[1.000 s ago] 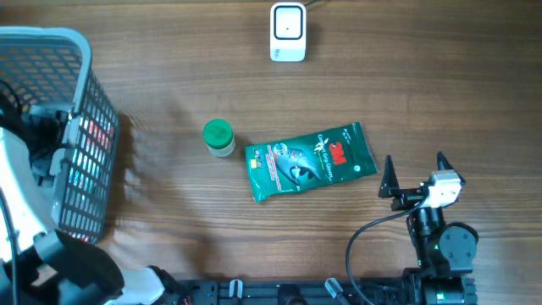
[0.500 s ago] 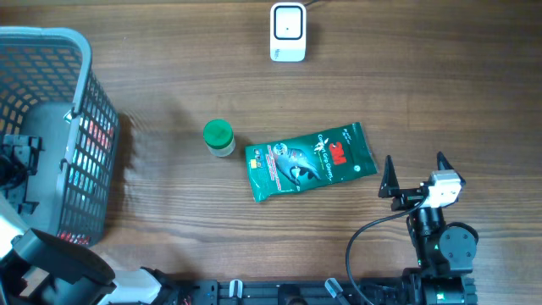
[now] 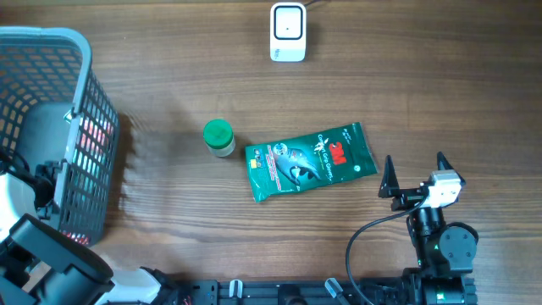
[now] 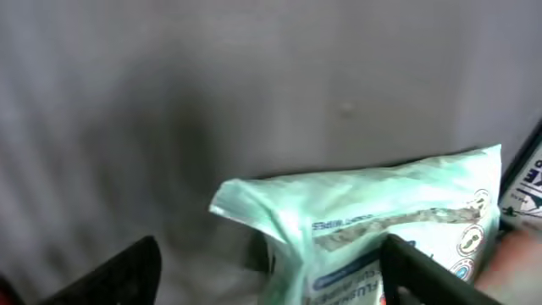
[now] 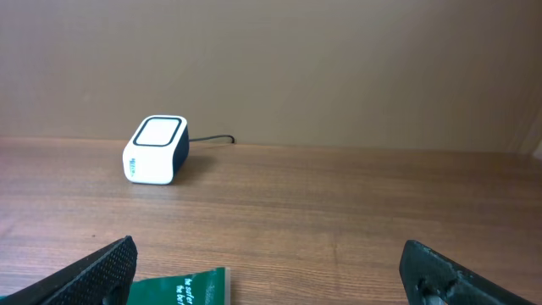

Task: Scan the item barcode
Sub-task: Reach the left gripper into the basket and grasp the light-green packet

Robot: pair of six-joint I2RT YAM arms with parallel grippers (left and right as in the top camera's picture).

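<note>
Pale green packet point(image 4: 364, 224) sits down inside the grey basket point(image 3: 85, 51) at the table's far left edge. In the left wrist view it lies against a plain grey surface, its crimped corner pointing left. The left end effector point(image 4: 271, 250) is down there with it, jaws apart. One finger stands clear on the left with a gap to the packet's corner, and the other overlaps the packet's right part. No squeeze on it shows. Tight quarters on the right, where another white-and-blue labelled item point(image 4: 525, 182) crowds the packet's end. More bare grey room opens on its left.

Out past the basket wall, the table point(image 3: 440, 85) opens up wide. A green-capped bottle point(image 3: 218, 136) stands just beside the left end of a dark green packet point(image 3: 309, 161), which lies flat and slightly tilted mid-table.

The white scanner point(image 3: 287, 32) sits near the top edge, well apart from everything, with bare wood all around it.

The right end effector point(image 3: 415, 174) is spread fully open and empty, just right of the dark green packet, facing the scanner.
</note>
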